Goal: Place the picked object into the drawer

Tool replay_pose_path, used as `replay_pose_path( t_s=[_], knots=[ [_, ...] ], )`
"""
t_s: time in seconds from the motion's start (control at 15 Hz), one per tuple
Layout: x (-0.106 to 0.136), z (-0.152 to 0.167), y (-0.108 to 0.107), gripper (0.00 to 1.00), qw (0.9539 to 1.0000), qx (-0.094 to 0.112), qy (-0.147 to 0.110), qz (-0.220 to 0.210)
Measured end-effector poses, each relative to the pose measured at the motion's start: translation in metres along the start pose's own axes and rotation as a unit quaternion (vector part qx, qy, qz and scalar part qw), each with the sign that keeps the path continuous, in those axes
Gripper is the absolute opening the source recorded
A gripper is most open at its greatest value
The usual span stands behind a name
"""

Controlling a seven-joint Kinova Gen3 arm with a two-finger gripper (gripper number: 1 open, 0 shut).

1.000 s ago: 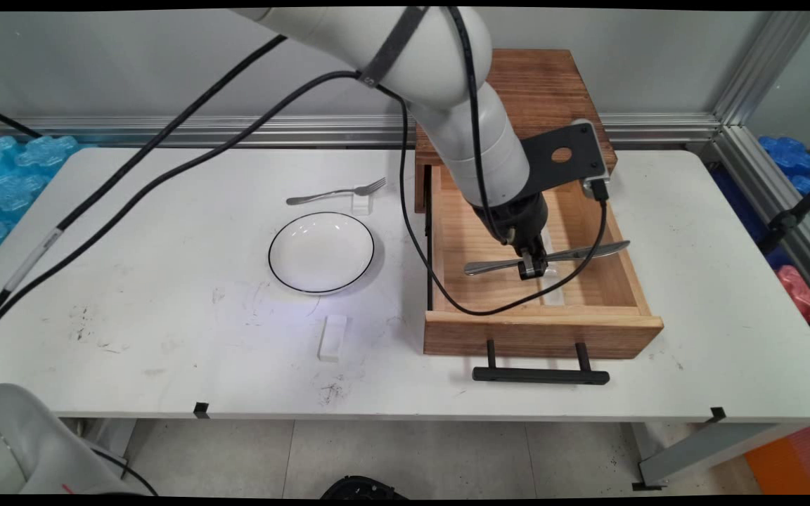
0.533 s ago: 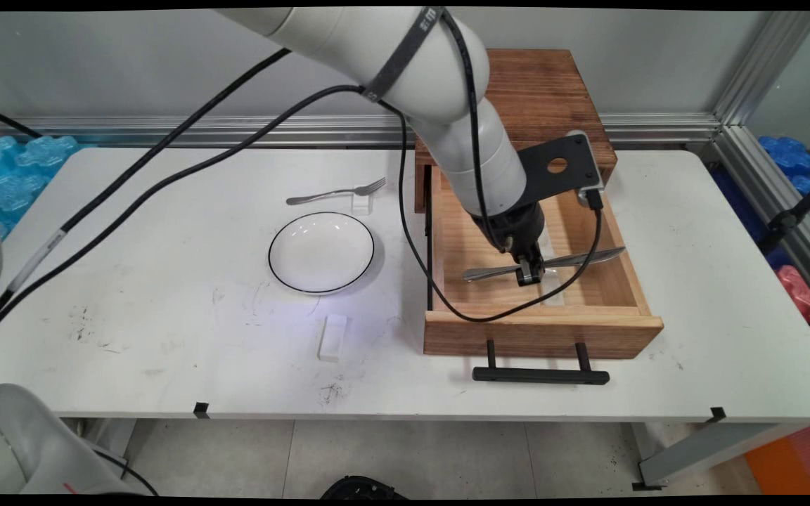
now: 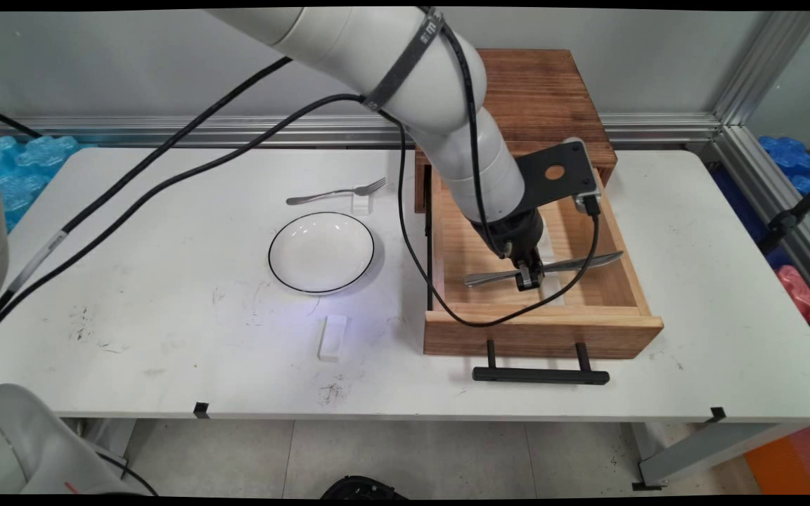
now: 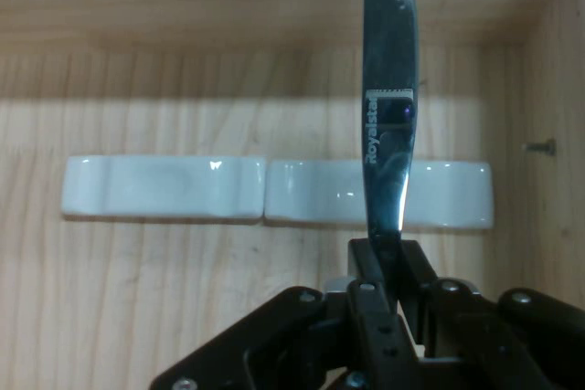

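My gripper [image 3: 528,279] reaches down into the open wooden drawer [image 3: 542,330] and is shut on a silver table knife [image 3: 574,262], which lies level across the drawer. In the hand view the knife's blade [image 4: 388,116] rises straight up from between the fingers [image 4: 366,267], just above two white rests [image 4: 164,187] lying end to end on the drawer floor. The gripper [image 4: 384,267] holds the knife near its middle. A little of a white rest [image 3: 551,292] shows under the knife in the main view.
A white bowl with a black rim [image 3: 321,251] sits on the table left of the drawer. Behind it a fork [image 3: 335,192] leans on a small white rest [image 3: 361,204]. Another white rest [image 3: 332,337] lies nearer the front. The drawer's black handle [image 3: 540,375] juts forward.
The gripper has sunk a little deeper into the drawer with the knife. The knife sits lower over the white rests.
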Motion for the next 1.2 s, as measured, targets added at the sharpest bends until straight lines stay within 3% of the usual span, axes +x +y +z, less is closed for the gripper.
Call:
replay_pose_path(
  t_s=[1.2],
  knots=[
    [-0.013, 0.014, 0.001, 0.0, 1.0, -0.004, 0.001, -0.007]
  ],
)
